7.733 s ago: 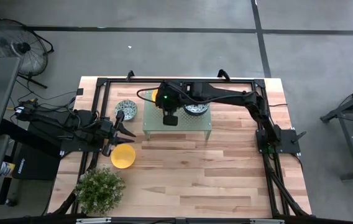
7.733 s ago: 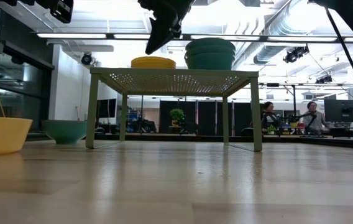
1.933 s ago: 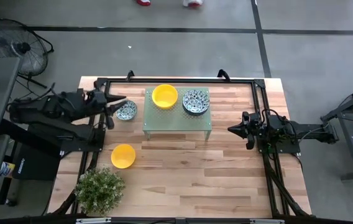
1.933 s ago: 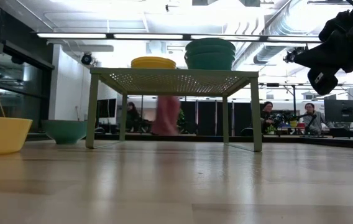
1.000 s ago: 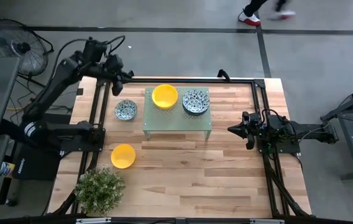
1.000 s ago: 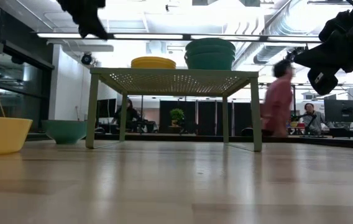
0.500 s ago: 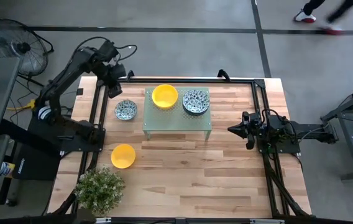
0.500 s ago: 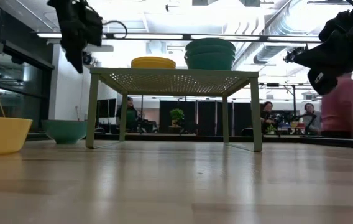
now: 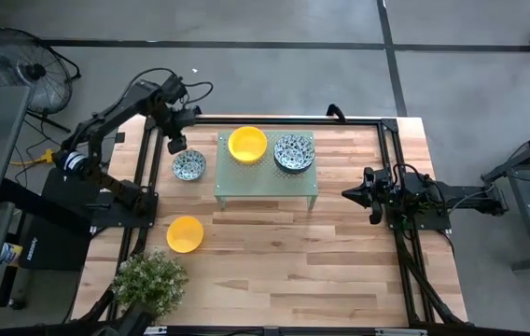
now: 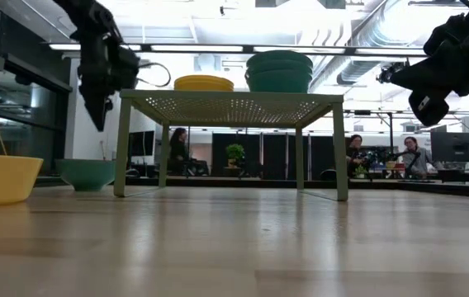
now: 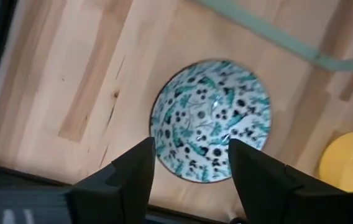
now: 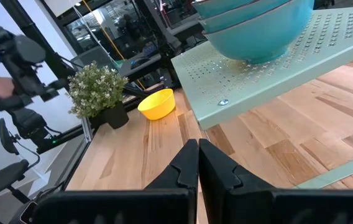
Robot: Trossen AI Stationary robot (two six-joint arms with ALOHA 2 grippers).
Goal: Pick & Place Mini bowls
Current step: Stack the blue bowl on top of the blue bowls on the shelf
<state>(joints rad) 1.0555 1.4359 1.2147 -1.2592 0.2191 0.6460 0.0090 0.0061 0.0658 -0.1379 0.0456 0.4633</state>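
I'm up over the far left of the counter (image 9: 274,271) now, my left fingers (image 11: 192,163) spread apart and holding nothing, and through my left wrist camera the patterned bowl (image 11: 212,119) sits right between and just past the tips. From overhead my left gripper (image 9: 177,145) hangs at about 12 o'clock of that patterned bowl (image 9: 188,165), a touch off its centre, and that is my worry: if I drop from here, one finger may land on the rim instead of straddling it, and the bowl will tip or skate across the wood. It sits just beside the pale green stand (image 9: 265,177), at the stand's 9 o'clock, so a shove could knock it into a leg. The rim is thin and the glaze looks slick, so a shallow pinch may well slip on the lift. On the stand a yellow bowl (image 9: 247,144) and a stack of patterned bowls (image 9: 294,151) sit side by side, so I judge a careless swing across could clip them. A second yellow bowl (image 9: 185,233) lies at the counter's 8 o'clock, near the potted plant (image 9: 149,284). My right fingers (image 12: 198,163) are pressed together on nothing, parked at the counter's 3 o'clock.
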